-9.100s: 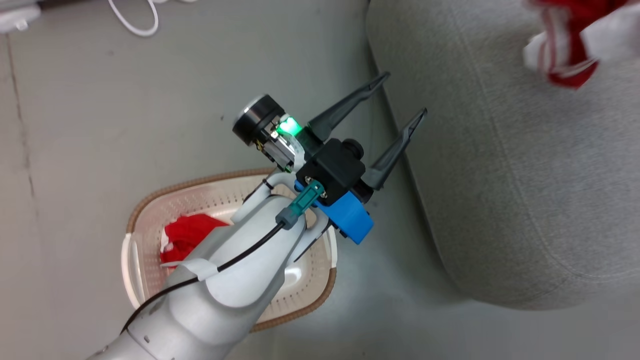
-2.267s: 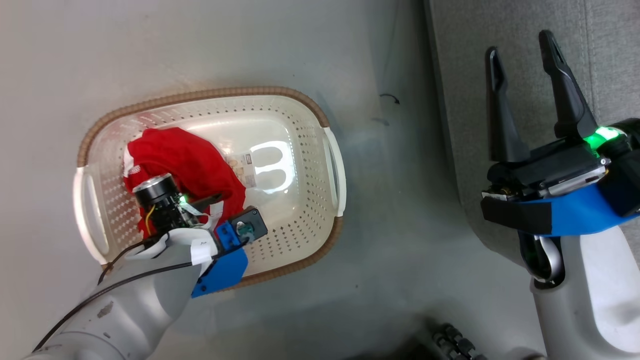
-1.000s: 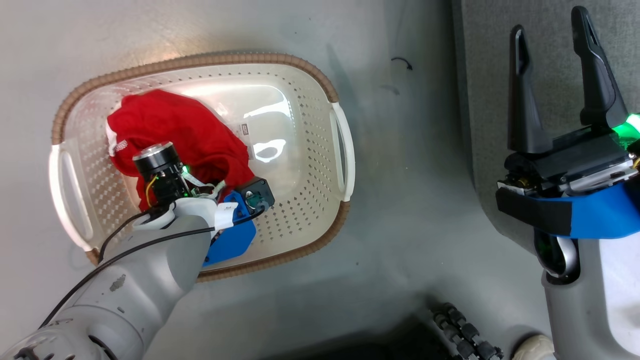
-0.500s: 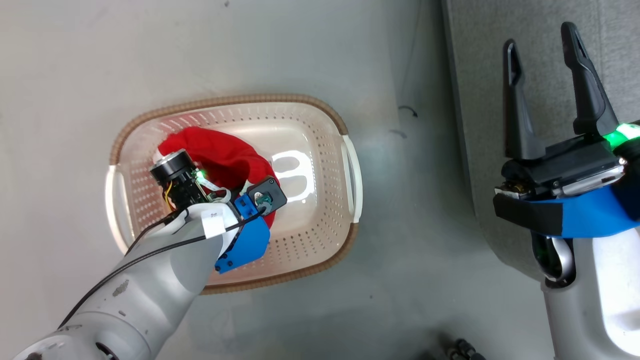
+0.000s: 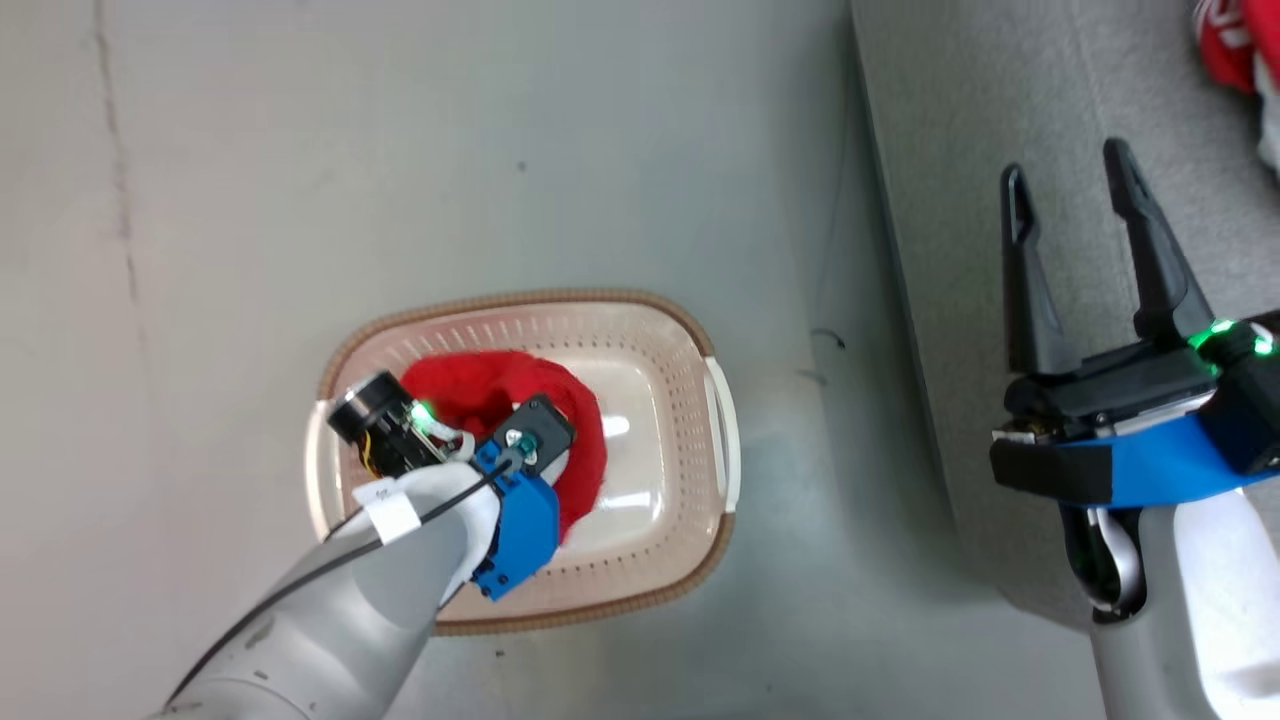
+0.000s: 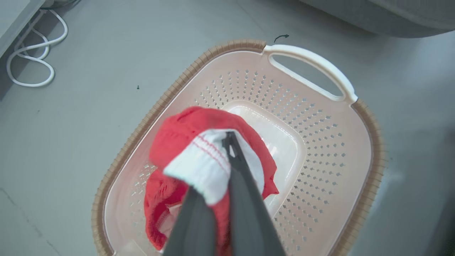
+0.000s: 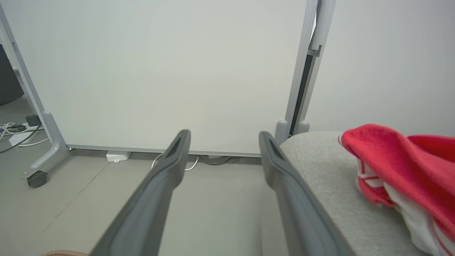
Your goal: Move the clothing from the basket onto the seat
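Left wrist view showed the left gripper (image 6: 222,153) shut, its two dark fingers pressed together on a white, red-stitched part of a red jersey (image 6: 185,124). One finger lay over the white cloth; the other was partly hidden beneath it. The jersey was bunched round the fingers, and its red folds hung down inside the basket (image 6: 320,149), on the side away from the white handle (image 6: 312,67). Whether the lowest fold touched the basket's bottom could not be told. The basket stood on the grey floor (image 6: 89,106). A white cable (image 6: 35,85) lay looped on the floor, well apart from the basket.

In the head view the left arm reached down over the basket, its wrist covering the fingers, with red cloth showing around it. The right gripper (image 5: 1065,165) hovered above the seat (image 5: 960,200) near its edge, jaws wide apart, holding and touching nothing. The other jersey (image 5: 1225,45), red and white, lay on the seat at the upper right corner, well apart from the right gripper.

In the right wrist view that other jersey lay heaped on the seat to the right of the spread fingers, with a white panel (image 7: 160,71) standing beyond.
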Tool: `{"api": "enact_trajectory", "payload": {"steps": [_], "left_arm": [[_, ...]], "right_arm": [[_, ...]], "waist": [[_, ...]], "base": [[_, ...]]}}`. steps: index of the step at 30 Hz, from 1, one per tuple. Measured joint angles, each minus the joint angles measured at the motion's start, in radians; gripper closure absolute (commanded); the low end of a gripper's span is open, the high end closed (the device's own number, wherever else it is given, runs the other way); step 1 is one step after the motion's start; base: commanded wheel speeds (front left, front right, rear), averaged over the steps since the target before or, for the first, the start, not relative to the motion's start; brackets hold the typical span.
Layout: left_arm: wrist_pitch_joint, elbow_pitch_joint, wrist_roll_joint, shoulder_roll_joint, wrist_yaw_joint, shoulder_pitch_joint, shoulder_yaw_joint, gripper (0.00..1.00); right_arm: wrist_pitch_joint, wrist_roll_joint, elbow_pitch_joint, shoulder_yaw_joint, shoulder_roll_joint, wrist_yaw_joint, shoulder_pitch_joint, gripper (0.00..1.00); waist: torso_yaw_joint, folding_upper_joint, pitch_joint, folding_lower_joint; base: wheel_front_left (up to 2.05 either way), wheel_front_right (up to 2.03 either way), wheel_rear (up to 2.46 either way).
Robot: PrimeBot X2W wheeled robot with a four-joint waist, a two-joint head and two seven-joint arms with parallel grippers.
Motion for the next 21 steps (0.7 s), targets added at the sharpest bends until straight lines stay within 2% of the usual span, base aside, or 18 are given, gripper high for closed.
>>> {"api": "enact_trajectory", "payload": {"steps": [10, 21], "left_arm": [[-0.052, -0.045, -0.105, -0.016, 0.000, 0.057, 0.035, 1.00], [-0.054, -0.254, -0.095, 0.038, 0.025, 0.127, 0.204, 1.00]], "right_arm": [[0.000, 0.007, 0.040, -0.008, -0.003, 0.000, 0.071, 0.00], [0.000, 0.011, 0.079, -0.023, -0.005, 0.000, 0.163, 0.00]], "waist": [[0.031, 0.0000, -0.158, -0.0001], [0.065, 0.0000, -0.326, -0.0001]], "base": [[0.00, 0.00, 0.00], [0.00, 0.00, 0.00]]}}
